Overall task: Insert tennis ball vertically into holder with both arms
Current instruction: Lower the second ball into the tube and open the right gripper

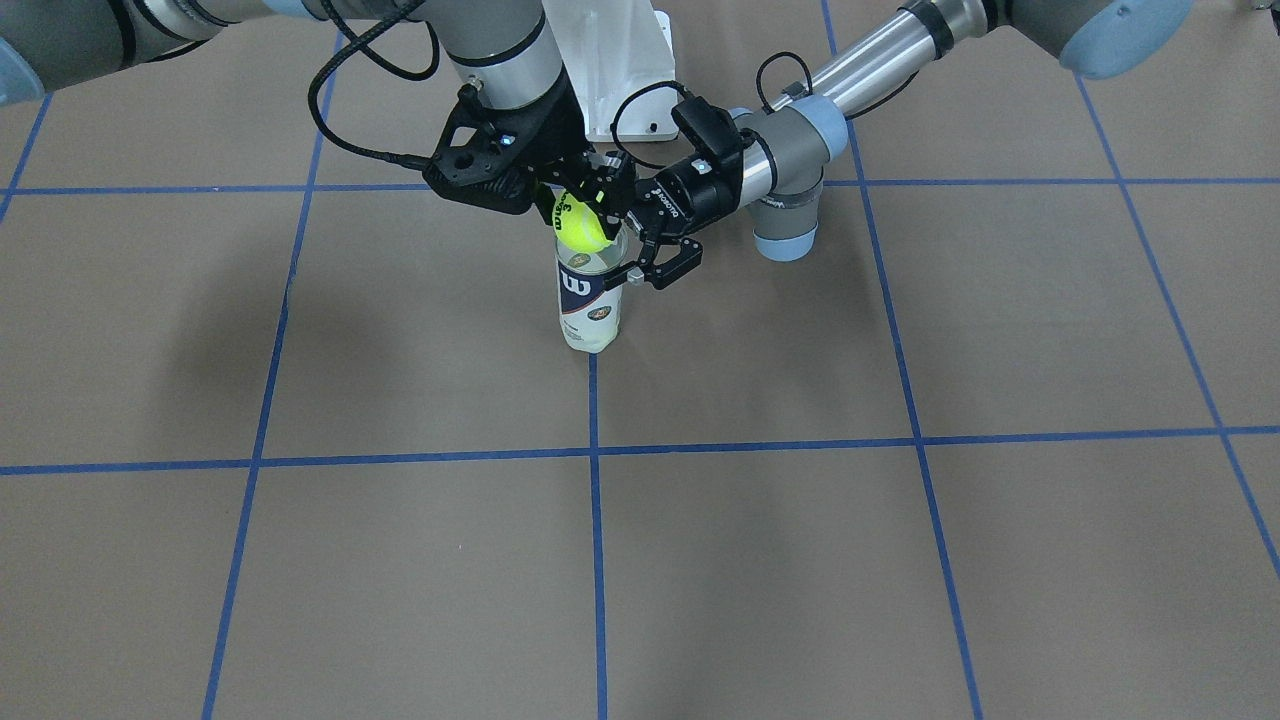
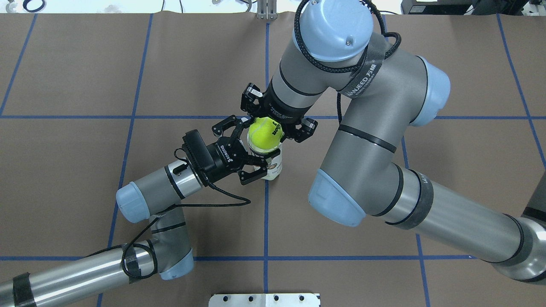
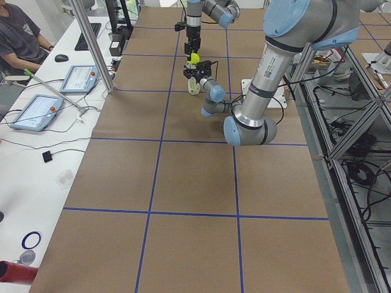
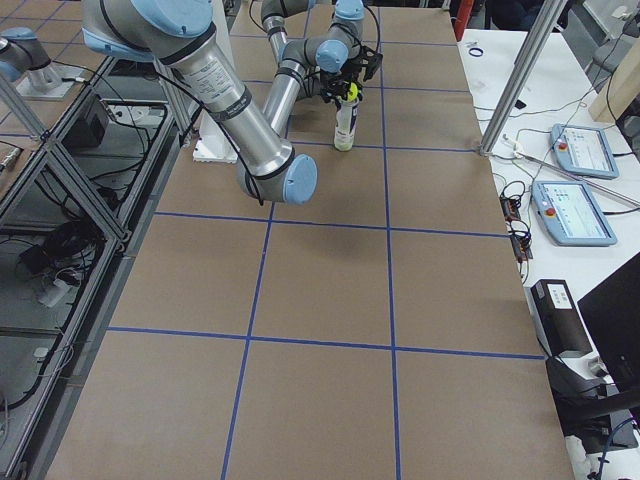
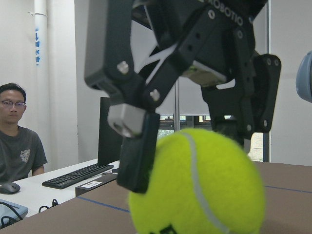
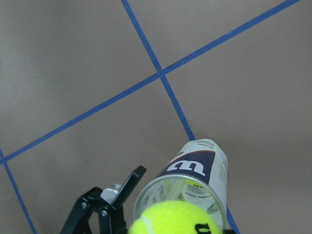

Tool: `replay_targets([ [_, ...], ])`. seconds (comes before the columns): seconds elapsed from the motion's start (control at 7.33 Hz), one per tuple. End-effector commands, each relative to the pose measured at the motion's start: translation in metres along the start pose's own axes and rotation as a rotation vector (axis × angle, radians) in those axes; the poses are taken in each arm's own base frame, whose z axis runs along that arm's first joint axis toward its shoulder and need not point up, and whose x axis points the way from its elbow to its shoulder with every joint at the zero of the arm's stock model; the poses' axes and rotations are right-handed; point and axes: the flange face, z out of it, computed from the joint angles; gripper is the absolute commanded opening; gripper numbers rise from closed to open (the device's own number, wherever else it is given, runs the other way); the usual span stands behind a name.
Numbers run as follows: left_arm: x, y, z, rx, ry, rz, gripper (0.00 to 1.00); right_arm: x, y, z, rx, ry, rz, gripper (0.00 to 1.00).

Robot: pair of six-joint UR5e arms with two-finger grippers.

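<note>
Under tennis ball (image 1: 580,224), holder (image 1: 589,300) upright, long axis vertical, mouth up

1. Our right arm (image 2: 362,162) arches in from the desk's right end; the right gripper (image 1: 578,205) points straight down, jaws opening around the tennis ball (image 2: 264,135).
2. Our left arm (image 2: 162,187) reaches in low; the left gripper (image 2: 248,150) lies level, jaws spread.

The ball (image 2: 264,135), in the opening right claw (image 1: 583,212), sits over the mouth of the can (image 1: 590,305), so nothing else gets in from above. The left claw (image 2: 252,147) straddles the can's top on one side; the right arm (image 2: 362,162) looms on the other. Across from the robot, bare table (image 1: 900,560) leaves a way in.
</note>
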Motion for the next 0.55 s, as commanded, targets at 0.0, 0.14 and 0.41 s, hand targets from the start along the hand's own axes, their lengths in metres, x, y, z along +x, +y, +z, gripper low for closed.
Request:
replay_targets([
  [0.0,-0.001,0.000,0.000,0.001,-0.006,0.000,0.95,-0.001,0.001,-0.001,0.001,-0.002,0.000,0.99],
  [0.14,-0.001,0.000,0.000,0.001,-0.006,0.000,0.95,-0.001,0.000,-0.002,0.002,-0.004,0.000,0.99],
  [0.41,0.000,-0.003,0.001,0.008,-0.004,-0.003,0.97,0.006,-0.014,-0.016,0.022,-0.021,0.008,0.99],
])
